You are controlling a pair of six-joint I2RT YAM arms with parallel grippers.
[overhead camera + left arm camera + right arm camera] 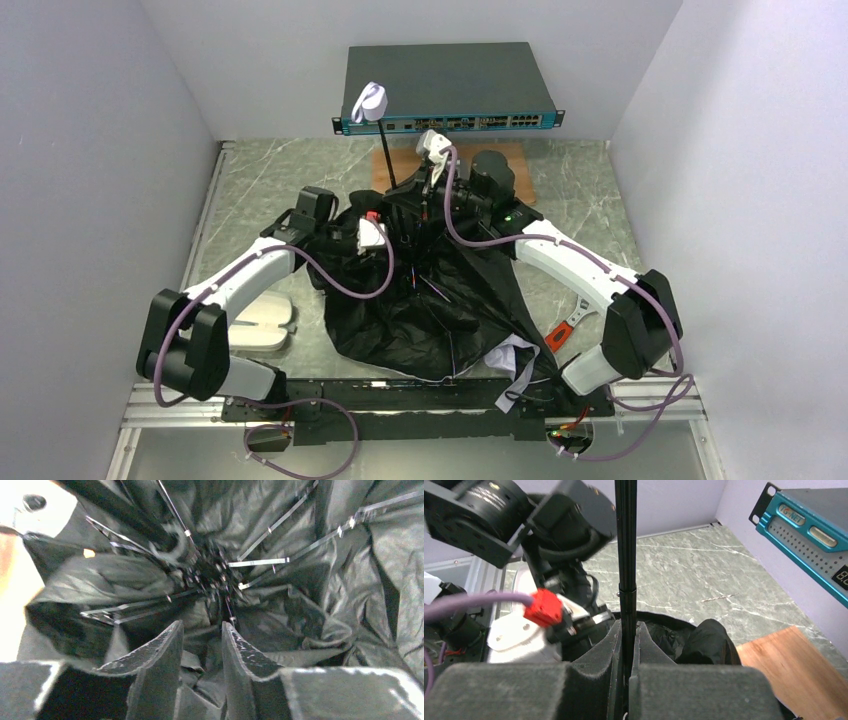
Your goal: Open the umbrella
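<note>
Half-spread umbrella (430,320) lying black side up on the desk (270,190) between my arms, my right fingers (596,655) clamped on its thin shaft (626,555), my left fingers (159,667) parted, holding nothing, aimed into the ribs (260,561) near the hub

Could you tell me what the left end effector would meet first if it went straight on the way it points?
Probably the crumpled black inside of the umbrella, before its converging ribs; depth is unclear.

The arms (570,262) wear white shells (255,268), black joints (200,350), lilac cables (479,601), a red plug (544,606) and dark scuffed pincer fingers (157,665).
</note>
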